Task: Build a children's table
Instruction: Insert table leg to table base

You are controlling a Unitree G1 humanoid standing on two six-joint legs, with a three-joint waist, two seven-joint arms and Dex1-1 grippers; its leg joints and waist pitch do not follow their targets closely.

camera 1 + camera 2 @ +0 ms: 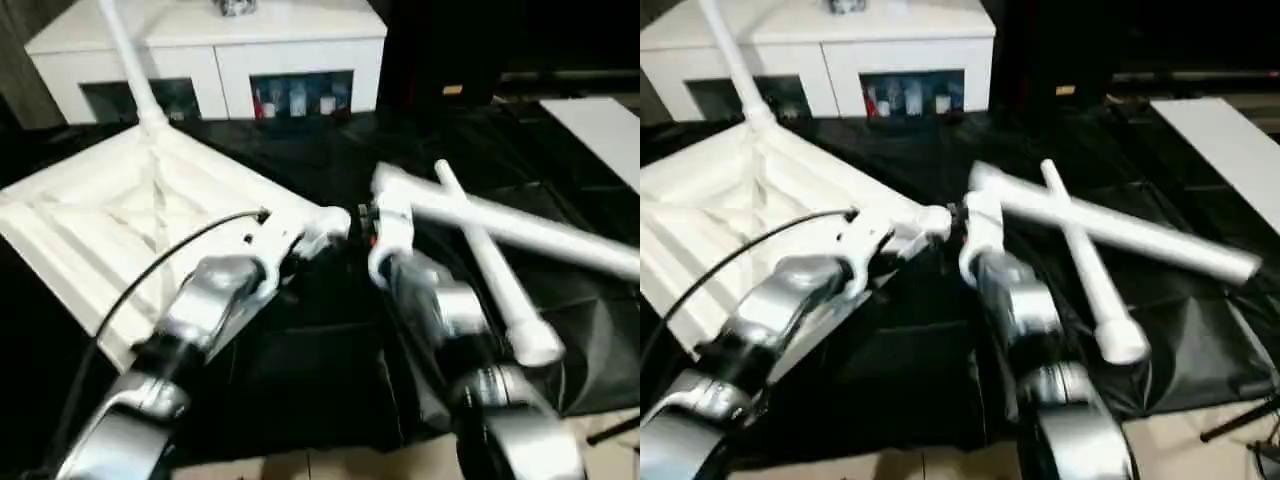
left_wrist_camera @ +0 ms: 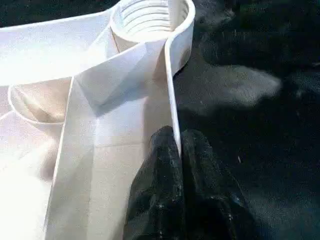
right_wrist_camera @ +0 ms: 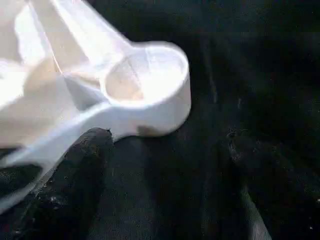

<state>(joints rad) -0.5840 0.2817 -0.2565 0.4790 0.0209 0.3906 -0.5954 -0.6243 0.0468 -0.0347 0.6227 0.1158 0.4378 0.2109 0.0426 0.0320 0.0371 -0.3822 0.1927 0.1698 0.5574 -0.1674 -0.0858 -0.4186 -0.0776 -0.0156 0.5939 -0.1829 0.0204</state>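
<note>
Left tool (image 2: 177, 150) pinches the tabletop (image 1: 90, 230) rim; right tool (image 3: 165, 165) spread, over black sheet (image 1: 300, 390).

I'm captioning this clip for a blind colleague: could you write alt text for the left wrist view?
The left gripper is shut on the thin rim of an upside-down white plastic tabletop lying on black cloth. Just past the fingers, at the corner, sits an empty threaded socket for a screw-in leg.
</note>
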